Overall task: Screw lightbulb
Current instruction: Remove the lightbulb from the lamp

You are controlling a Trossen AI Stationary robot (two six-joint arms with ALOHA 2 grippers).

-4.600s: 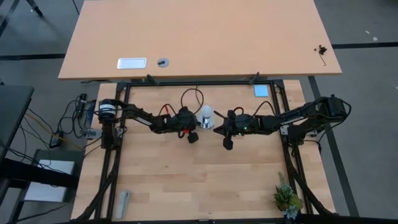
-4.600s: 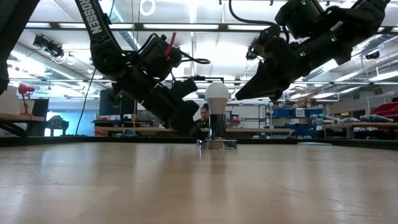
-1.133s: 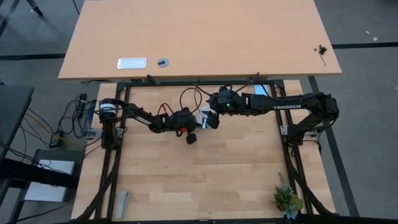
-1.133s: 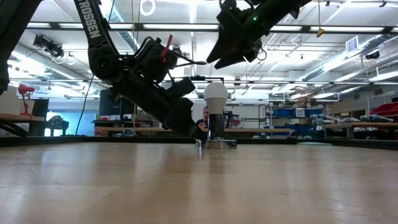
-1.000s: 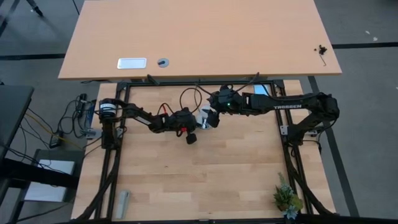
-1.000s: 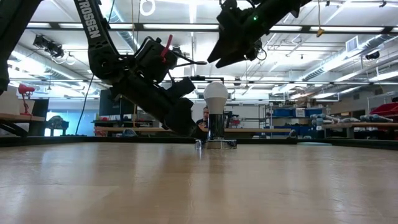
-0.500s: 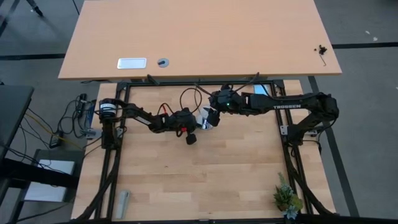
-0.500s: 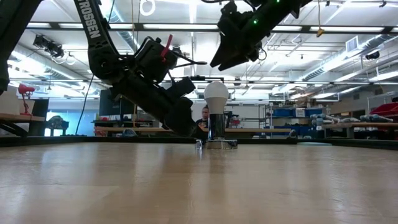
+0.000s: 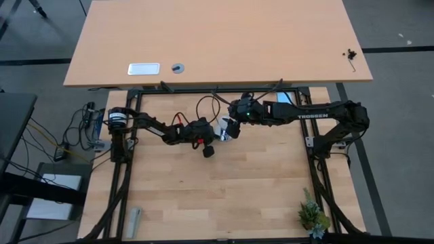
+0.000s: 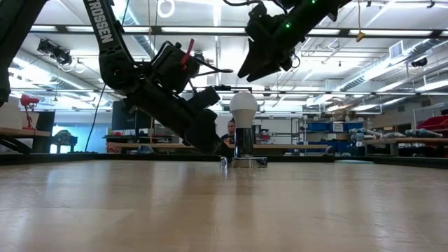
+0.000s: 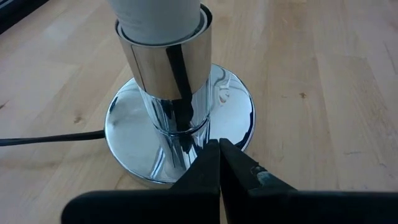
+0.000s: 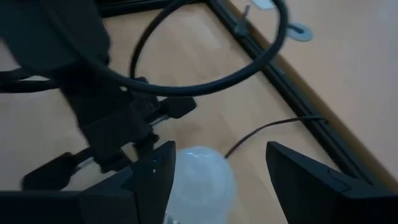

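Right hand [image 12: 214,171] open above lightbulb [image 10: 243,106], hiding it from overhead; left hand [image 11: 219,163] closed at socket [image 11: 180,124].

Lightbulb [image 10: 243,106] upright in socket base [image 10: 249,162], mid tabletop [image 9: 224,196] far side; left gripper [image 11: 219,163] beside base, right gripper [image 12: 214,171] above bulb.

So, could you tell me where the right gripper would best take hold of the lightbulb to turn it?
Probably around the round white dome of the lightbulb, coming straight down from above. It stands upright in the chrome socket, so only the dome is exposed. The right gripper hangs open just above it, a finger on each side. The left gripper, shut, rests at the socket's foot.
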